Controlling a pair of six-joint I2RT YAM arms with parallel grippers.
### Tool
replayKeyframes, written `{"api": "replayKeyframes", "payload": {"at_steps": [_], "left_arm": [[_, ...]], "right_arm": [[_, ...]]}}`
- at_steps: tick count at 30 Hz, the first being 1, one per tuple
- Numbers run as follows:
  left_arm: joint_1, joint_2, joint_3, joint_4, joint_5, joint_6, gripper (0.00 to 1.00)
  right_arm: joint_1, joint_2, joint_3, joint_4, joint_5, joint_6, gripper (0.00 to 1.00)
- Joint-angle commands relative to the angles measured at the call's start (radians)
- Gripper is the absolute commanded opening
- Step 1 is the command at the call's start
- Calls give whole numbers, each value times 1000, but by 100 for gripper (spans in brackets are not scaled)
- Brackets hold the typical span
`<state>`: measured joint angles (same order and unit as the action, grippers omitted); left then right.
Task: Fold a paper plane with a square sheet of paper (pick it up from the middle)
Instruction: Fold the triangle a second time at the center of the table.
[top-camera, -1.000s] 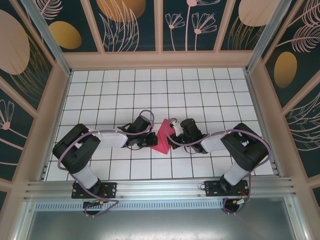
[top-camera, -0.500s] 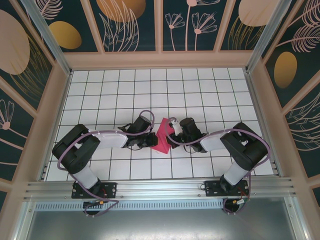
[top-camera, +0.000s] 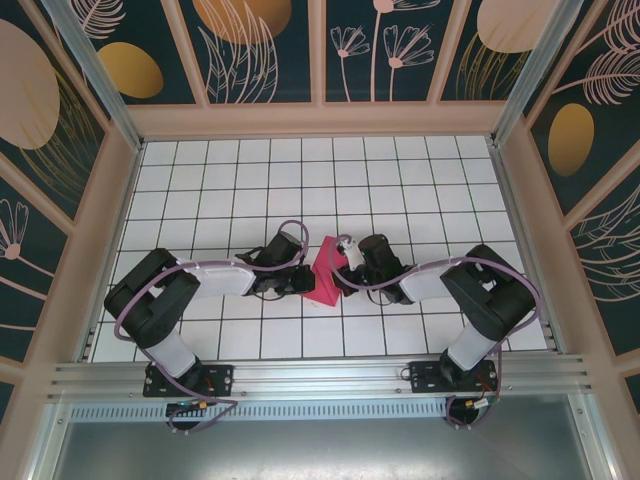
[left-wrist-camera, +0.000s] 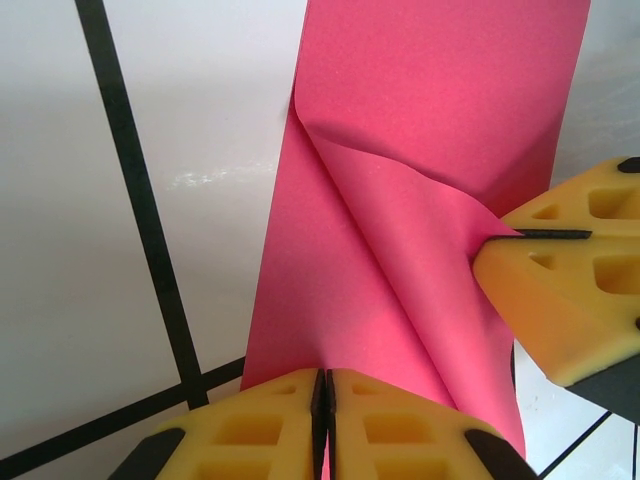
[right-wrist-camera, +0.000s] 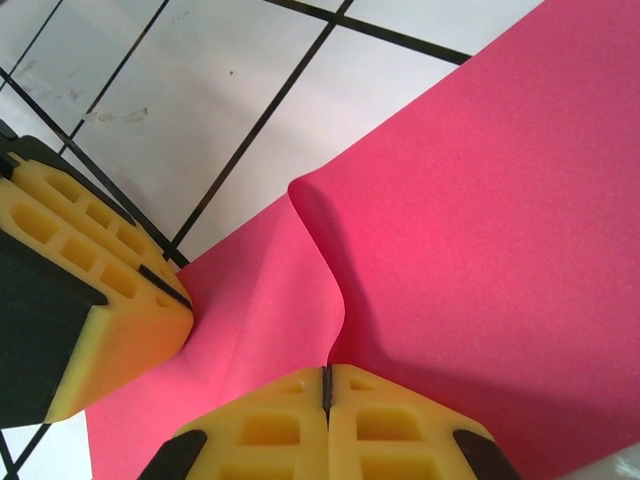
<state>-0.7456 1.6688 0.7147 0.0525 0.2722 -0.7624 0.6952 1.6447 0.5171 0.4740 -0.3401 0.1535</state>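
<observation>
Left wrist view, nearest first: the left hand (left-wrist-camera: 326, 385) is seen with its yellow pads slightly apart over the near edge of the sheet of paper (left-wrist-camera: 430, 100), so the red sheet is not clamped there. Just beyond, at the right, the right hand (left-wrist-camera: 510, 236) is clenched on a raised flap of the same sheet, and a soft ridge is drawn up between the two hands. In the right wrist view the same is shown from the other side: pads shut on the paper at the bottom, the other hand only resting on the sheet at the left.

Against the top view of a second ago, little is altered. The right hand is found shifted slightly left, toward the left hand, and the sheet between them is drawn a little narrower and steeper. This is judged to be a fold being closed but not yet creased flat; no finished dart is formed.

From above, the sheet is seen between both hands, around the middle of the bench (top-camera: 250, 180), a little toward the near side. Its long axis is laid from near-left to far-right, and its narrower end is pointed far, slightly right. Whether its near edge is rested on the bench cannot be told.
</observation>
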Motion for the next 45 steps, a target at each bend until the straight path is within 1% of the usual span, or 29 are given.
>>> {"api": "replayKeyframes", "payload": {"at_steps": [1, 7, 12, 13, 15, 16, 18, 20, 25, 30, 34, 40, 45], "left_arm": [[2, 13, -18, -131, -74, 23, 16], [2, -13, -9, -141, -80, 18, 18], [2, -71, 0, -145, -98, -6, 20], [2, -92, 2, -145, -103, -13, 21], [2, -133, 10, -141, -117, -27, 28], [2, -151, 14, -136, -125, -35, 29], [2, -177, 20, -115, -122, -50, 28], [2, -184, 20, -72, -100, -73, 22], [3, -136, 14, 63, -19, -141, 17], [2, -79, 24, 126, -14, -170, 18], [1, -44, 36, 141, -25, -179, 17], [2, 4, 62, 199, 23, -197, 17], [2, 17, 67, 180, 2, -194, 18]], "right_arm": [[3, 29, 21, 1, 5, -26, 1], [3, 42, 11, 4, 19, -17, 1], [3, 42, 8, -9, 29, -20, 1], [3, 43, 9, -11, 29, -21, 1], [4, 46, 14, -19, 29, -20, 1], [4, 46, 16, -20, 29, -20, 1], [4, 46, 17, -20, 29, -19, 1], [4, 47, 17, -20, 30, -17, 1], [4, 50, 17, -18, 29, -9, 1], [4, 46, 8, -17, 34, -13, 1], [4, 48, 11, -21, 33, -9, 1], [4, 55, 8, -11, 35, -2, 1], [4, 59, 9, -14, 41, -1, 1]]}}
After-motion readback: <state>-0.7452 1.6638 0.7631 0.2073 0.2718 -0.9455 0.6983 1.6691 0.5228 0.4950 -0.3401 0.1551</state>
